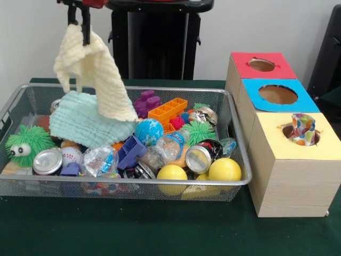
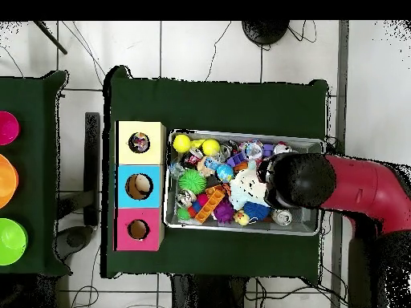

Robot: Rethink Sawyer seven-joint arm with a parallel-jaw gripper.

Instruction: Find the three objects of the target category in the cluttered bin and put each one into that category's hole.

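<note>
My gripper (image 1: 79, 25) is high over the left end of the wire-mesh bin (image 1: 160, 182). It is shut on a cream-yellow waffle cloth (image 1: 98, 74), which hangs from it down to a mint-green waffle cloth (image 1: 85, 124) lying on the clutter. One polka-dot cloth (image 1: 303, 128) sticks up out of the hole (image 1: 286, 132) of the yellow-topped box (image 1: 290, 176). I make out another polka-dot cloth low in the bin, through the front mesh. In the overhead view the dark wrist covers the gripper, and the pale cloth (image 2: 249, 186) shows beside it over the bin (image 2: 241, 134).
The bin holds cans, yellow balls (image 1: 225, 169), a green furry toy (image 1: 26, 144), plastic bricks (image 1: 168, 110), a blue globe ball and crushed bottles. The blue-topped box (image 1: 277, 96) and the red-topped box (image 1: 261, 65) stand behind the yellow one, right of the bin.
</note>
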